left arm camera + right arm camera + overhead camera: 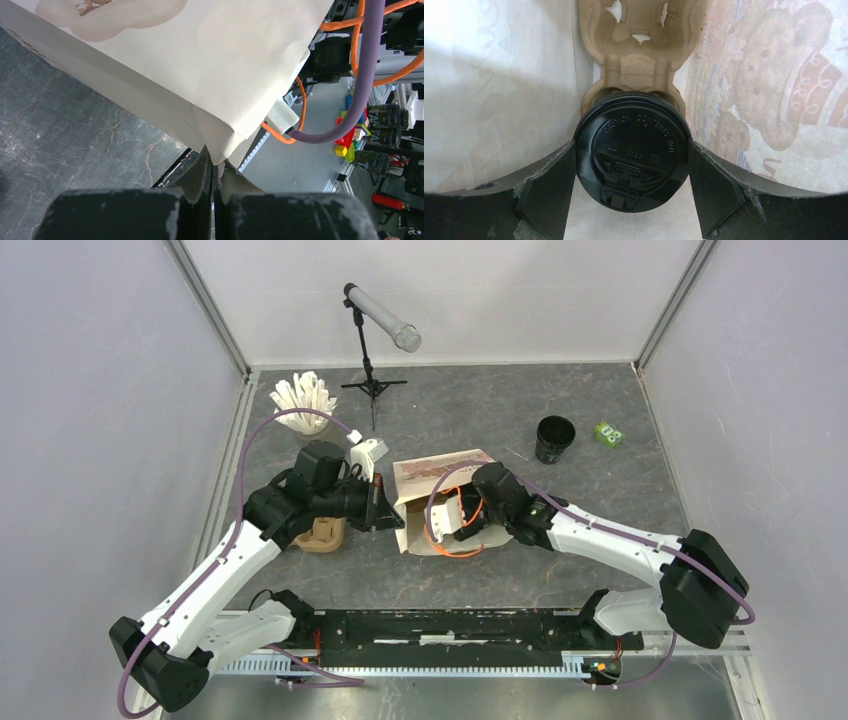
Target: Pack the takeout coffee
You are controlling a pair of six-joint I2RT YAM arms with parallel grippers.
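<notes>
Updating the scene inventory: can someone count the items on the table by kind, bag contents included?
Printed paper bag: 1
Black disposable cups: 2, lidded cup inside the bag, open cup outside
Tan moulded-pulp carriers: 2, bagged carrier, loose carrier
Bunch of white sticks: 1
Small green packet: 1
Grey microphone on black stand: 1
Total: 8

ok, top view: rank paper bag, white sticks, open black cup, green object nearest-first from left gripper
From left gripper:
1. paper bag: gripped
2. white sticks: back left
3. open black cup: back right
4. green object: far right
</notes>
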